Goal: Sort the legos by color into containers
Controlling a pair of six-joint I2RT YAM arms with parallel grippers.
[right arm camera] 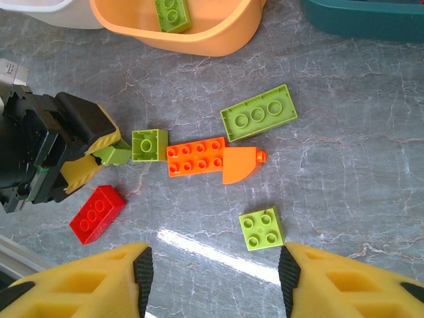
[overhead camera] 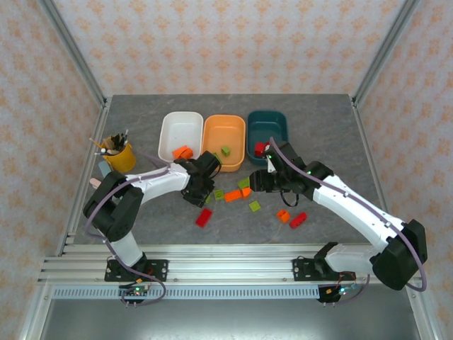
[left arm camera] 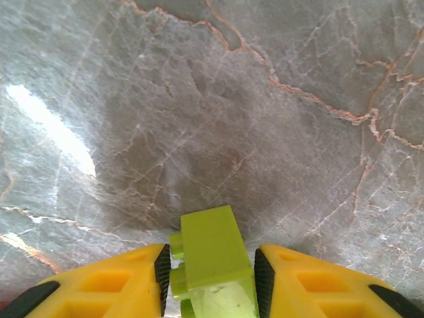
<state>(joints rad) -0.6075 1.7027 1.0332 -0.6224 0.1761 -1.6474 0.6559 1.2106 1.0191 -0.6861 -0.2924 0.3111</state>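
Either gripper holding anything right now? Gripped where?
Left gripper pinches a lime green lego by two opposite sides; right gripper is open, empty.

Looks like a robot test booth in a lab, not a home. Boxed in by flat walls (overhead camera: 212,42) with a pink flower print, held up by bare metal posts (overhead camera: 74,49). Inside, a grey stone-look table (overhead camera: 318,120) with two white robot arms (overhead camera: 159,183) bolted to a metal rail (overhead camera: 226,268) at the near edge. Off to one side, a yellow cup of pens (overhead camera: 122,157)
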